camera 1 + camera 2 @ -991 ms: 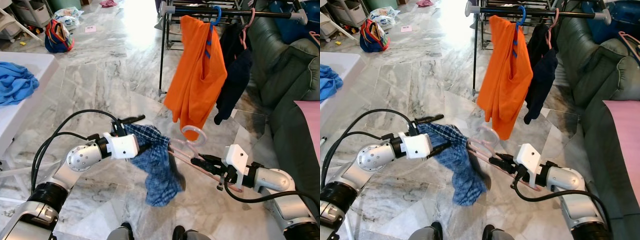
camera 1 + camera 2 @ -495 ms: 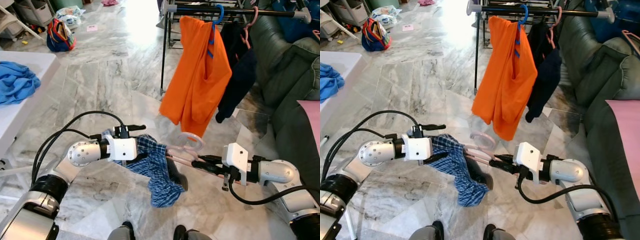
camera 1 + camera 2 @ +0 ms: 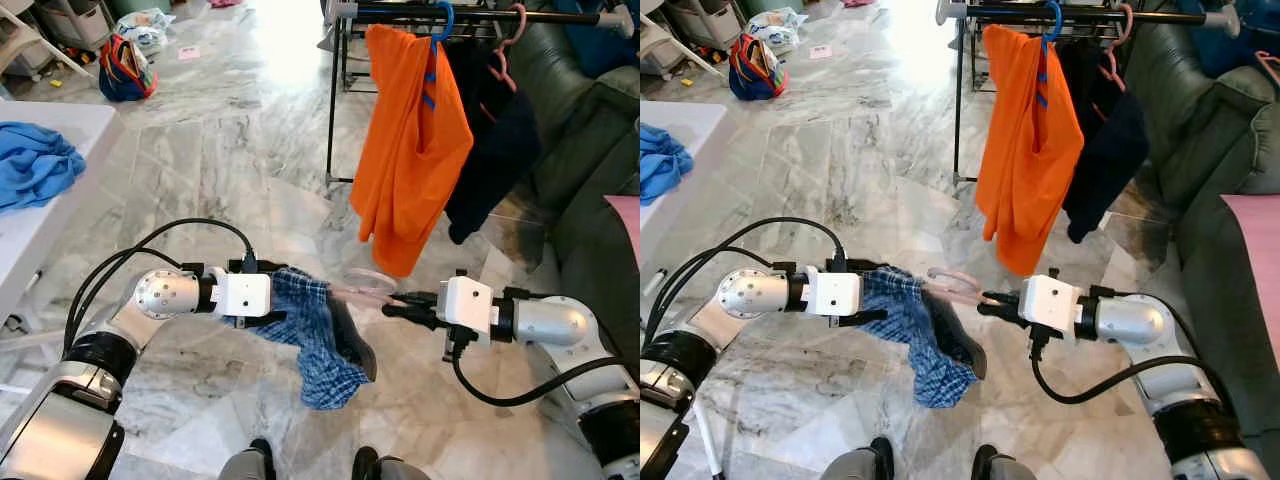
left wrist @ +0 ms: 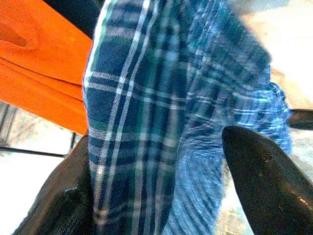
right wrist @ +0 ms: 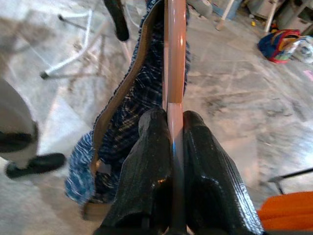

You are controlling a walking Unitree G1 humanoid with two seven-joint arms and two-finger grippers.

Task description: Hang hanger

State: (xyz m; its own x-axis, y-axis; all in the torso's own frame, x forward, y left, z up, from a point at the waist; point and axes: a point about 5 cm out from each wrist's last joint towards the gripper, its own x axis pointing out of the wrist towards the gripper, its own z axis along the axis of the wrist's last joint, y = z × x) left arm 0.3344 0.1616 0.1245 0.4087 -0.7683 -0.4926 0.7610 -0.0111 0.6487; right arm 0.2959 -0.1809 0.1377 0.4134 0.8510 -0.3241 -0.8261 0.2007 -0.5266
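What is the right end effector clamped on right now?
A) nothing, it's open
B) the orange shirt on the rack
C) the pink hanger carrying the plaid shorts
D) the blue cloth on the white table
C: the right end effector is shut on the pink hanger, with the plaid shorts draped over it.

Blue plaid shorts (image 3: pixel 315 335), pink hanger (image 5: pixel 174 58), orange shirt (image 3: pixel 405 150)

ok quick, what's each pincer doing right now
Left pincer: open around the plaid garment.
Right pincer: closed on the pink hanger.
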